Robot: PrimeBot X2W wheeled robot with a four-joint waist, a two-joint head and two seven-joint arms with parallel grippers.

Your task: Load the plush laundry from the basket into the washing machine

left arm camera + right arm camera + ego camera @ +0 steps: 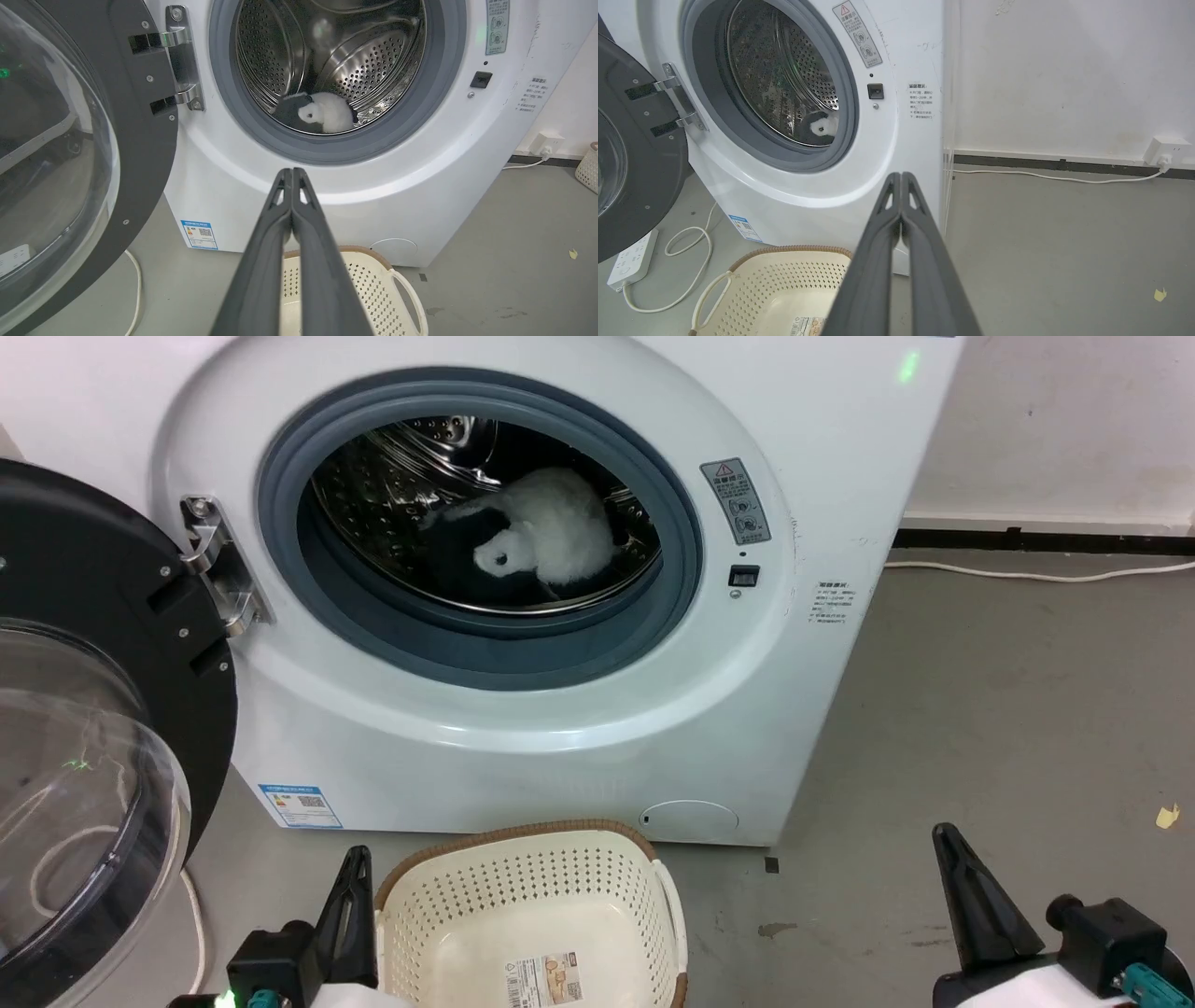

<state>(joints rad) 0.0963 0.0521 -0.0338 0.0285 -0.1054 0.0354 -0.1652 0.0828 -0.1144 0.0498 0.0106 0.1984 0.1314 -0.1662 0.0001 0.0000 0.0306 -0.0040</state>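
Lying in the drum [392, 513] of the washing machine [523, 747], whose door [84, 616] stands open, the plush laundry [551, 537] is well apart from the basket [523, 887] on the floor [980, 709], with the left gripper [292, 171] and right gripper [901, 175] both clenched, holding nothing.

Plush laundry [551, 537] inside washing machine [579, 747], door [75, 551] open, basket [523, 887] below

Basket [523, 877] on floor [980, 709] before washing machine [560, 756] — plush laundry [553, 534] inside drum [383, 513]
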